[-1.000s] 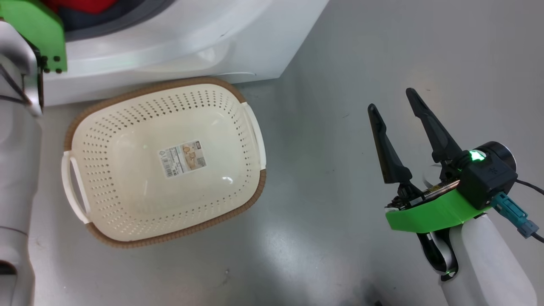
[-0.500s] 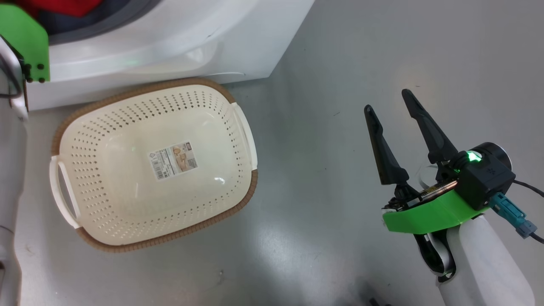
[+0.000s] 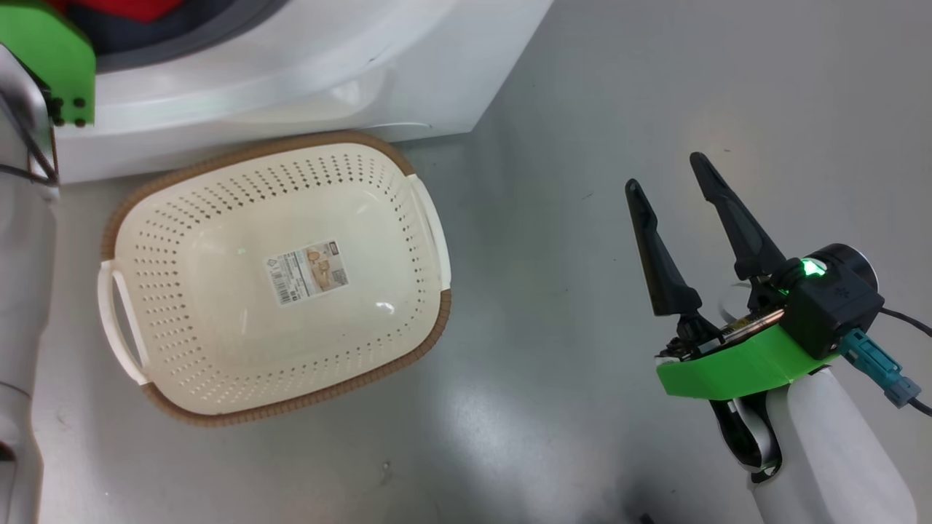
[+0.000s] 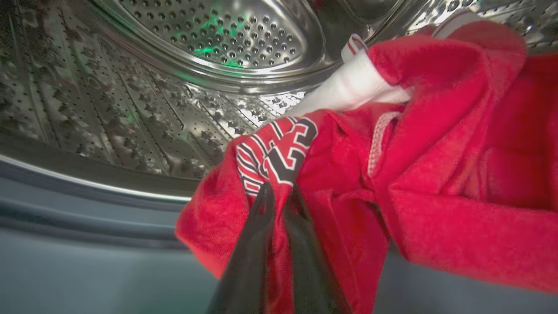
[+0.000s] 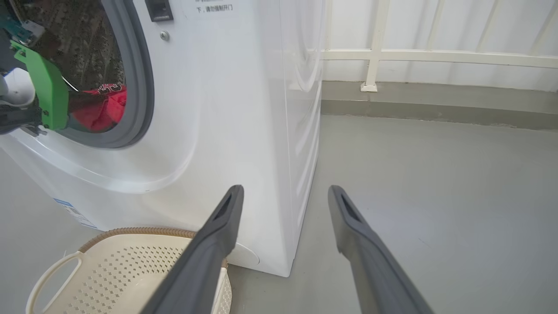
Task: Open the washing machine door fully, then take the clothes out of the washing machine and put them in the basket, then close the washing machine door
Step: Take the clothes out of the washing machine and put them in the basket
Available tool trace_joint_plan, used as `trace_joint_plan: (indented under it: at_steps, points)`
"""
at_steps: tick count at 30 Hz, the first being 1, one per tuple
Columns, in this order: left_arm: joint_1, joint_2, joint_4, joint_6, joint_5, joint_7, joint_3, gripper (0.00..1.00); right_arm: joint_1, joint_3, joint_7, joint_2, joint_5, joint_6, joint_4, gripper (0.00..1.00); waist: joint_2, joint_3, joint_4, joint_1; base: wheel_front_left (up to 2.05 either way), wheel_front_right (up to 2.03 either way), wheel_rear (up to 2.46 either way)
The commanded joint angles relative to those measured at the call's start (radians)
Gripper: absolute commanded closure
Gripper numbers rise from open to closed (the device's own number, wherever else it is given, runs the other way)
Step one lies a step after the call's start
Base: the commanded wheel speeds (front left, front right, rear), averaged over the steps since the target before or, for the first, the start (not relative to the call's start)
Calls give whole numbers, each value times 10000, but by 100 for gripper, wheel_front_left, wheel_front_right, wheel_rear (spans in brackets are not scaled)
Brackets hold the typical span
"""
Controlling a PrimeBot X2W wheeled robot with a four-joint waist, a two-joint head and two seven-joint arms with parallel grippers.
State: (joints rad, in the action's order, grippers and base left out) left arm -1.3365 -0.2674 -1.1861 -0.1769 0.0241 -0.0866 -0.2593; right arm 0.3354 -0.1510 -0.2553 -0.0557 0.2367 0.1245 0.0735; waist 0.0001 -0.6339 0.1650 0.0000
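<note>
Closing is the change: my left gripper (image 4: 280, 192) has shut its two dark fingers within the last second, and the head camera has swung slightly, so nothing else has really shifted. The big white boxy front-loading washing machine (image 5: 244, 131) stands with its round mouth uncovered. Just before its base sits the cream-white perforated plastic basket with a brown woven-look rim (image 3: 182, 211), empty but for a paper sticker. Inside the perforated steel drum (image 4: 218, 43) lie the bright red sports clothes with white trim (image 4: 436, 152), and my left gripper pinches a fold just below the printed number. My right gripper (image 3: 667, 171) hangs wide open and empty over the floor, well apart. I judge I should draw back slowly, lifting the cloth over the grey rubber seal (image 5: 141, 87) so nothing snags.
</note>
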Motion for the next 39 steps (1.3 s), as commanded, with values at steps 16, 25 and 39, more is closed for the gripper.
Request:
trace_joint_plan:
  at_steps: [16,25,39]
  points:
    - [1428,-10,2587,64,1544,-1742,1160,100,-151,-177,-65,36,-185,62,-99,0,-1,743,-500,0,0,0,0]
    - [3412,-61,5298,-3,1712,-1749,1618,100,-233,-231,-65,36,-199,62,-19,0,-1,1274,-603,0,0,0,0]
    - [6758,122,8594,-231,1635,-1751,2058,100,-543,-127,-65,48,-164,62,125,0,-1,2289,-766,0,0,0,0]
